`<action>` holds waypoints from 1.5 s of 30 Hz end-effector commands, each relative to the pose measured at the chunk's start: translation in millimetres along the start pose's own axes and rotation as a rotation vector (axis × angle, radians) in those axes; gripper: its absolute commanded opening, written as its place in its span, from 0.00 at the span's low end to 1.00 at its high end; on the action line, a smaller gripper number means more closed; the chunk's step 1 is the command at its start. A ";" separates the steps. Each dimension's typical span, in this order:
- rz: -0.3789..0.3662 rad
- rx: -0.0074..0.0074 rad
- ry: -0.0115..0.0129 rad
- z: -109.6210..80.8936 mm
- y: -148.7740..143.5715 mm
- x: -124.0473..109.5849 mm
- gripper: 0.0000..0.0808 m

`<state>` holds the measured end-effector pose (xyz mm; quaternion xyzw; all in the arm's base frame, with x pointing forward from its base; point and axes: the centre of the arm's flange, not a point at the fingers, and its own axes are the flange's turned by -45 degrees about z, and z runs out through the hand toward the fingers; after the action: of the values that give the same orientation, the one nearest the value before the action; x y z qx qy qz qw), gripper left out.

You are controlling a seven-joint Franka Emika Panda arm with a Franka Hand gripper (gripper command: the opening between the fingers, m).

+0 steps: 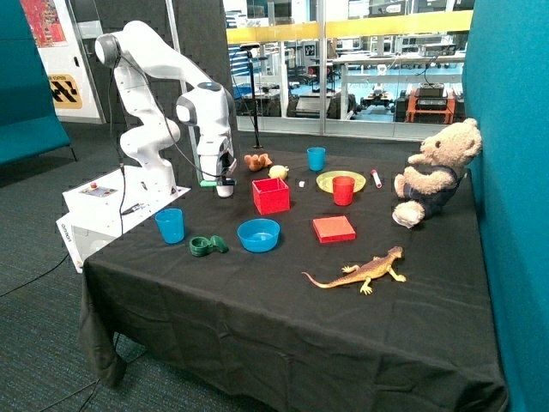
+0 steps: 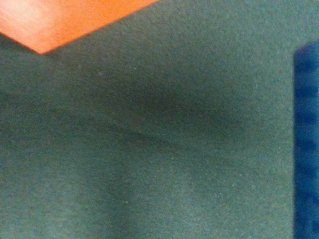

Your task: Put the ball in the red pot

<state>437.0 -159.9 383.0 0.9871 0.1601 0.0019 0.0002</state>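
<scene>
The small yellowish ball [image 1: 278, 172] lies on the black cloth just behind the red pot [image 1: 270, 196], a square straight-walled box near the table's middle. My gripper [image 1: 225, 187] hangs low over the cloth beside the pot, on the side toward the robot's base, and apart from the ball. In the wrist view a corner of the red pot [image 2: 60, 20] shows above the dark cloth; the ball is out of that view. Nothing shows in the gripper.
Near the gripper are a brown-orange lumpy toy [image 1: 256, 160], a blue cup [image 1: 170, 225], a green object [image 1: 207, 245] and a blue bowl [image 1: 258, 234]. Farther off stand a red cup [image 1: 343, 190] in front of a yellow plate [image 1: 327, 181], a flat red block [image 1: 334, 228], another blue cup [image 1: 316, 158], a toy lizard [image 1: 364, 272] and a teddy bear [image 1: 436, 172].
</scene>
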 end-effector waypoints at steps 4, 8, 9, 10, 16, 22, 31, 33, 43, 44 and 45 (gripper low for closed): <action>0.068 0.0009 -0.0037 34.1 7.8 -18.8 0.00; 0.091 0.0008 -0.0037 41.7 8.9 -22.3 0.00; 0.094 0.0008 -0.0037 44.0 8.9 -22.5 0.00; 0.098 0.0008 -0.0037 46.2 8.8 -22.7 0.00; 0.119 0.0008 -0.0037 59.5 7.5 -23.8 0.00; 0.123 0.0008 -0.0037 67.9 4.5 -21.8 0.00; 0.109 0.0008 -0.0037 81.0 -4.8 -16.7 0.00; 0.107 0.0008 -0.0037 83.6 -6.5 -16.0 0.00; 0.120 0.0008 -0.0037 94.2 -7.4 -5.0 0.00; 0.124 0.0008 -0.0037 95.6 -6.5 -4.3 0.00; 0.128 0.0008 -0.0037 96.9 -5.8 -3.7 0.00</action>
<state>423.9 -158.2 297.4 0.9946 0.1042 0.0012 0.0009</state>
